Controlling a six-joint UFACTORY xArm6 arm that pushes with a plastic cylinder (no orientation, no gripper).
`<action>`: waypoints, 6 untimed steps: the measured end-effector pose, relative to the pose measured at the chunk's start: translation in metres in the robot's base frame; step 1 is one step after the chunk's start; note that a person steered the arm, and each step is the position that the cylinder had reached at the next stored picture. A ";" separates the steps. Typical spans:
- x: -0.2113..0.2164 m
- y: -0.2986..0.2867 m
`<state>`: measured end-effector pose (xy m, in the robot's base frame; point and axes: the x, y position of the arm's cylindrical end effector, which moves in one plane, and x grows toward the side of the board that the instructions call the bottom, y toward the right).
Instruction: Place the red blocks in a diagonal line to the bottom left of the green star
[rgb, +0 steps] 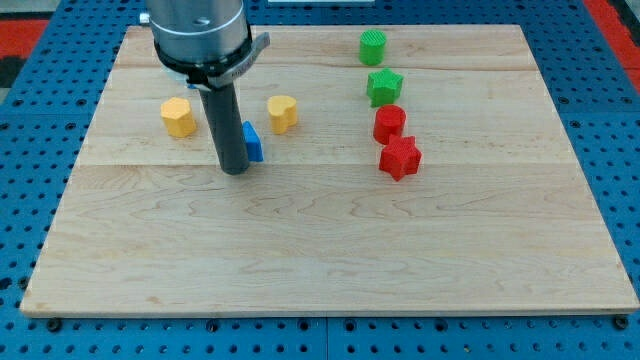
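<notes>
A green star (384, 87) lies at the view's upper right, with a green cylinder-like block (373, 46) above it. A red rounded block (389, 123) sits just below the green star, touching or nearly touching it. A red star (400, 157) lies just below that, slightly to the right. My tip (234, 170) rests on the board at the view's left-centre, well left of the red blocks. A blue block (252, 141) is right beside the rod on its right, partly hidden by it.
A yellow hexagon-like block (178, 117) lies left of the rod and a yellow heart-like block (283, 113) lies to its upper right. The wooden board (320, 270) ends in blue pegboard on all sides. The arm's grey body hangs over the top left.
</notes>
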<state>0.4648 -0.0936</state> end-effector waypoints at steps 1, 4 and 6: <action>0.036 0.109; -0.042 0.137; -0.038 0.200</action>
